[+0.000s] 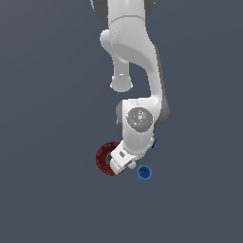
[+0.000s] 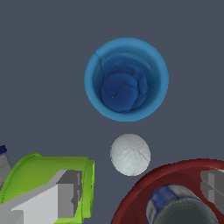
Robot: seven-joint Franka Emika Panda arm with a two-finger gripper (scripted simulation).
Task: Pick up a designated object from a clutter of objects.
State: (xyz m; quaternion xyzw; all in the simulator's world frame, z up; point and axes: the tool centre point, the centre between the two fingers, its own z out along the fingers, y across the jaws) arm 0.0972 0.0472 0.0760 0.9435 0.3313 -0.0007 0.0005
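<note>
The dark red bowl (image 1: 103, 159) with a ribbed rim lies under the arm's hand in the exterior view. In the wrist view its red rim (image 2: 175, 175) curves around a grey centre ringed in blue. My gripper (image 2: 140, 188) is open. One grey finger (image 2: 68, 194) shows in front of the lime-green cylinder (image 2: 39, 175), and the other finger (image 2: 213, 183) is over the bowl's inside, so the near rim lies between them. Beside the rim sits a white ball (image 2: 130, 154), with the blue cup (image 2: 126, 78) beyond it. How high the fingers are above the bowl is unclear.
In the exterior view the blue cup (image 1: 144, 172) stands just to the right of the hand (image 1: 118, 163). A small blue piece (image 1: 154, 143) peeks out behind the wrist. A grey-blue piece (image 2: 2, 159) shows at the wrist picture's edge beside the cylinder. The floor is plain dark grey.
</note>
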